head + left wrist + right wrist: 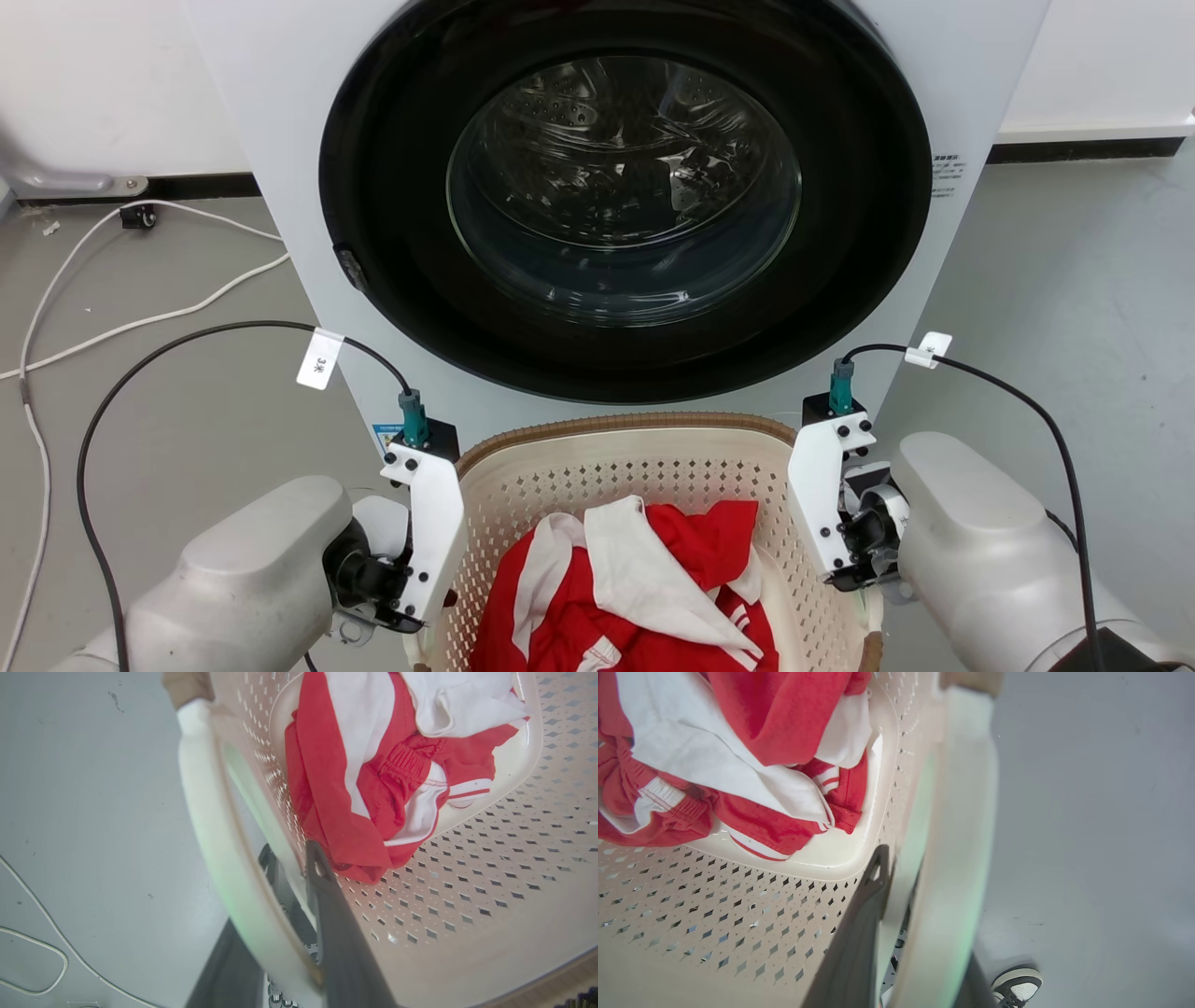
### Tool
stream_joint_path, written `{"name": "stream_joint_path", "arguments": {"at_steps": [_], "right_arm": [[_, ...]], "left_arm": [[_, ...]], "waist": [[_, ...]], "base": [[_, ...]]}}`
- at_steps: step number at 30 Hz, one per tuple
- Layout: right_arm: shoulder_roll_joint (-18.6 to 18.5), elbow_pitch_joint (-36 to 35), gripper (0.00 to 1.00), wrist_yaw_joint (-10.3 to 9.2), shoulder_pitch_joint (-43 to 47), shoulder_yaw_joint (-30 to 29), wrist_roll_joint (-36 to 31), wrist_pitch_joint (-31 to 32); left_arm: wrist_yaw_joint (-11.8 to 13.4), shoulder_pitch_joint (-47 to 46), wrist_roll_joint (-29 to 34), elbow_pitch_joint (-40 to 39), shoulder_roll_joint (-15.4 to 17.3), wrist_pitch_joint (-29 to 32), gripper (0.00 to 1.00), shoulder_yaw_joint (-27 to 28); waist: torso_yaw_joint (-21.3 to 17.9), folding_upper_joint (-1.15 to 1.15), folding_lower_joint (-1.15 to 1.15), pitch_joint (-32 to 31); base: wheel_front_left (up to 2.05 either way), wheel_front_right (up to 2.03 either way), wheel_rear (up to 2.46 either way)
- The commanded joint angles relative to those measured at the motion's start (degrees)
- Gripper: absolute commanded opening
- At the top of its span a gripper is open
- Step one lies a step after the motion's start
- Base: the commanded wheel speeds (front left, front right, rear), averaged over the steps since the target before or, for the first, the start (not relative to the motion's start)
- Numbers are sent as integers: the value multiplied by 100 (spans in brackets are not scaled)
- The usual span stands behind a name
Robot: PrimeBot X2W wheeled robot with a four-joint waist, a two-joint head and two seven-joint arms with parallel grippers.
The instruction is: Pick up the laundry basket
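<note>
The laundry basket, cream with perforated walls and a brown woven rim, sits low in the head view right in front of me, between my two grippers. Red and white clothes lie in it. My left gripper is at its left side. In the left wrist view, the left gripper is shut across the white side handle, one finger inside the wall and one outside. My right gripper is at the right side. The right gripper likewise clamps the right handle.
A white washing machine with a closed dark round glass door stands directly behind the basket. White cables trail over the grey floor at the left. A person's shoe is on the floor beside the basket's right side.
</note>
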Motion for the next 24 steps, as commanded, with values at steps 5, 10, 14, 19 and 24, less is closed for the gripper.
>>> {"name": "stream_joint_path", "arguments": {"at_steps": [5,10,14,19,24], "right_arm": [[87,-75,0,23,-79,86,97,-43],[87,-26,0,25,-85,134,133,-60],[87,-23,0,25,-95,168,176,-68],[87,-13,0,25,-114,212,228,-85],[86,27,0,25,-140,246,257,-93]], "left_arm": [[-67,-71,11,-59,-101,8,0,3],[-67,-54,23,-60,-98,13,0,3],[-67,-41,22,-53,-84,8,0,3],[-68,-27,48,-55,-69,12,0,3],[-68,-39,58,-54,-52,27,0,3]], "waist": [[3,0,0,6],[1,0,0,8],[-10,0,0,6],[-24,0,0,1],[-26,0,0,8]], "base": [[0,0,0],[0,0,0],[0,0,0],[0,0,0],[0,0,0]]}}
